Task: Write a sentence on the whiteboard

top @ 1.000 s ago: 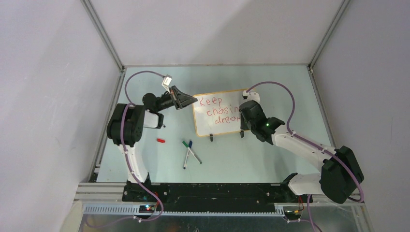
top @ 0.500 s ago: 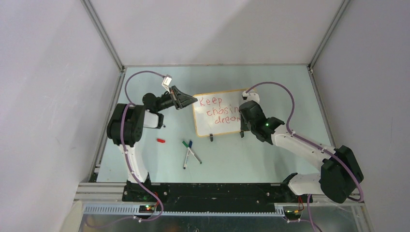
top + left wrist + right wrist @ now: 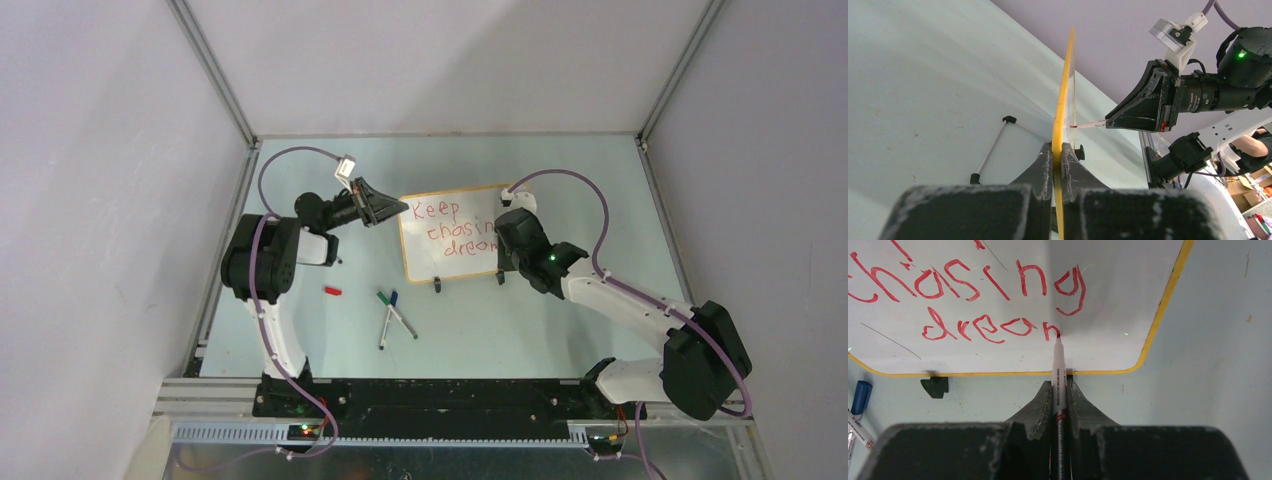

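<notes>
The whiteboard [image 3: 447, 262] stands at a slant on two black clip feet mid-table; it also shows in the right wrist view [image 3: 1108, 300] and edge-on in the left wrist view [image 3: 1066, 75]. My left gripper [image 3: 400, 208] [image 3: 1058, 150] is shut on the board's left edge. My right gripper [image 3: 503, 245] [image 3: 1059, 385] is shut on a red marker [image 3: 1058, 370], whose tip touches the board just right of the third line. The sentence [image 3: 973, 290] in red reads "Keep", "chasing", "drea" with a started stroke; my right gripper hides part of it from above.
A red marker cap [image 3: 332, 291] lies on the table left of the board. Green and blue markers [image 3: 392, 315] lie crossed in front of the board; the blue cap shows in the right wrist view [image 3: 860, 396]. Grey walls enclose the table.
My right gripper has stayed in place with the marker on the board. The left arm and the board have not moved.
</notes>
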{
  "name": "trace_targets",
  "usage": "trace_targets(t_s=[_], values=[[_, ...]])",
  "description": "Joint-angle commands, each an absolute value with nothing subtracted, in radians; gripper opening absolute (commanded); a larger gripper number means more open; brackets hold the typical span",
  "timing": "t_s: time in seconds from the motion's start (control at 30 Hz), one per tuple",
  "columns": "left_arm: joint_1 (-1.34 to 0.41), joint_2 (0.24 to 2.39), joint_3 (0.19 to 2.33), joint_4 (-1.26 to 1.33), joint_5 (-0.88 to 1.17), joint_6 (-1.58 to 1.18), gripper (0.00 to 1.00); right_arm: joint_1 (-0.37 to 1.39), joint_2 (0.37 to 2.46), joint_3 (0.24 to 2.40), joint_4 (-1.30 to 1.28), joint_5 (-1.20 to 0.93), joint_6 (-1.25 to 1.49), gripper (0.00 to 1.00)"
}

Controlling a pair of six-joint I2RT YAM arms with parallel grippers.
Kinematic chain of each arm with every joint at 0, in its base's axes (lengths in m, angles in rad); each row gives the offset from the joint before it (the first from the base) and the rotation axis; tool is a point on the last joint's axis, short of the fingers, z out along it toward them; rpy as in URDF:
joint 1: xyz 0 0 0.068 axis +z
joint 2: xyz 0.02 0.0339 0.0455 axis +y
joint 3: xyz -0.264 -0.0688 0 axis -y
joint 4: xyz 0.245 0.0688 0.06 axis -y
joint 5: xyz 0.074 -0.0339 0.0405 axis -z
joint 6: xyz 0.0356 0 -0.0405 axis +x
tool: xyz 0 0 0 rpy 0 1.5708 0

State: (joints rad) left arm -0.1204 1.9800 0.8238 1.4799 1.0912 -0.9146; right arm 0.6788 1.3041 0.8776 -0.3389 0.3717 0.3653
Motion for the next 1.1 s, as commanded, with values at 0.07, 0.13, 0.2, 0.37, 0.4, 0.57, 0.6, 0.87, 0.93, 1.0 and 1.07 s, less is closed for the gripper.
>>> trace_targets(t_s=[0.07,0.13,0.2,0.37,0.4,0.57,0.6,0.87,0.93,1.0,1.07], values=[[-0.127,1.95,0.811,1.537,1.141,-0.84,0.0,0.666,1.302,0.921,-0.299,0.374,0.352,0.0],[-0.126,1.949,0.811,1.537,1.142,-0.839,0.0,0.665,1.306,0.929,-0.301,0.375,0.35,0.0],[-0.126,1.95,0.811,1.537,1.142,-0.839,0.0,0.665,1.307,0.932,-0.302,0.379,0.35,0.0],[-0.126,1.95,0.811,1.537,1.142,-0.839,0.0,0.661,1.293,0.933,-0.298,0.385,0.348,0.0],[-0.126,1.95,0.811,1.537,1.14,-0.839,0.0,0.66,1.293,0.933,-0.297,0.384,0.348,0.0],[-0.126,1.948,0.81,1.537,1.141,-0.839,0.0,0.655,1.288,0.932,-0.299,0.386,0.35,0.0],[-0.126,1.948,0.81,1.537,1.141,-0.839,0.0,0.654,1.288,0.932,-0.3,0.388,0.349,0.0],[-0.126,1.948,0.81,1.537,1.141,-0.838,0.0,0.635,1.278,0.933,-0.329,0.406,0.365,0.0],[-0.126,1.948,0.81,1.537,1.141,-0.839,0.0,0.632,1.277,0.932,-0.334,0.406,0.366,0.0],[-0.126,1.948,0.809,1.537,1.141,-0.838,0.0,0.631,1.277,0.932,-0.339,0.401,0.368,0.0],[-0.127,1.948,0.81,1.537,1.14,-0.839,0.0,0.633,1.282,0.933,-0.343,0.398,0.371,0.0]])
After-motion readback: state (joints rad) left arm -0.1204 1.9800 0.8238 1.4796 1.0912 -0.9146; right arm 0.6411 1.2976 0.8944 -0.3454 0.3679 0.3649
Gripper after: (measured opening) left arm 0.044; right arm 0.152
